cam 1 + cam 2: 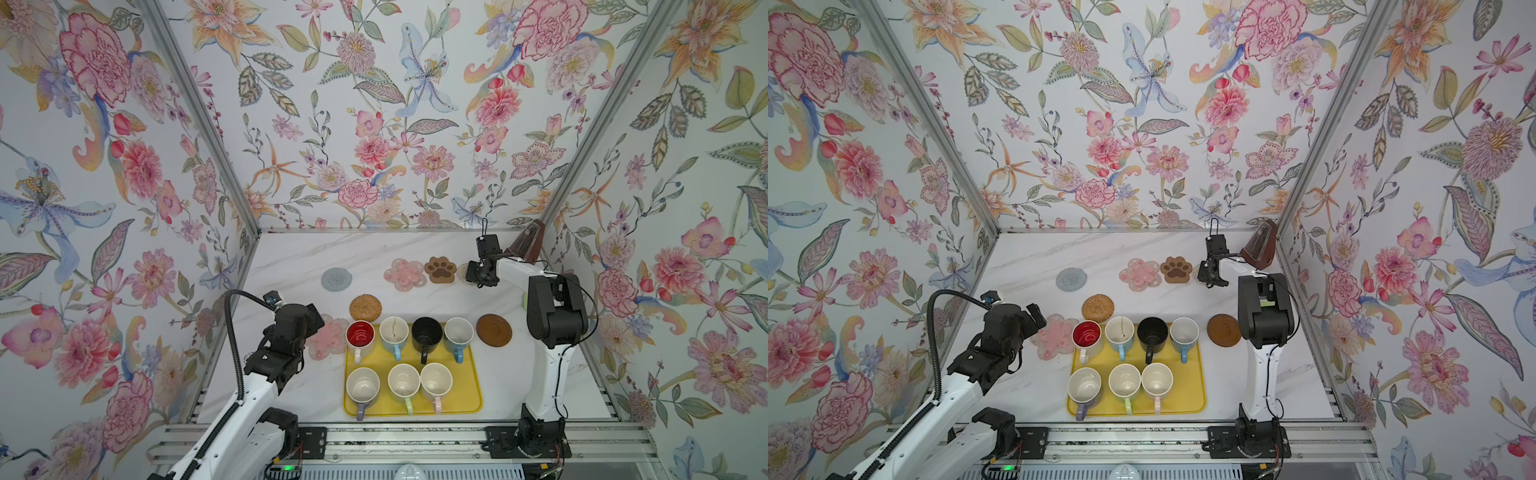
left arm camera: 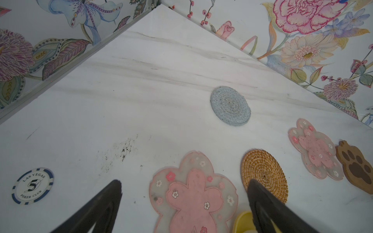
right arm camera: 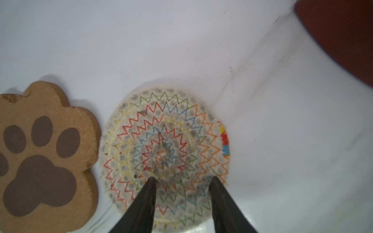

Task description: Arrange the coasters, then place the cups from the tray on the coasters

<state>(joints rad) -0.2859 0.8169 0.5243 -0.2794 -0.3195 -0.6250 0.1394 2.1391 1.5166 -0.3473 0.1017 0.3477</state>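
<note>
Beige woven coaster (image 1: pixel 462 273): in both top views mostly hidden behind right gripper (image 1: pixel 478 281); only a sliver showed. Near pink flower coaster (image 1: pixel 330 338): one side covered by left gripper (image 1: pixel 305 328), whose fingertips were out of sight there. Paw coaster (image 3: pixel 40 153): cut off by right wrist view's edge. Metronome (image 3: pixel 339 34): blurred, cropped at the corner. Tray (image 2: pixel 242 222): one yellow corner showed in left wrist view. Whether right fingertips touched the coaster: unclear.

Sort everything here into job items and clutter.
Job: tray; red-lined cup; light-blue cup; black cup; blue cup; purple cup; green cup; pink cup; grey coaster; far flower coaster; near flower coaster; paw coaster; rattan coaster; woven coaster; wooden coaster.
Clutter: metronome; poker chip.
</note>
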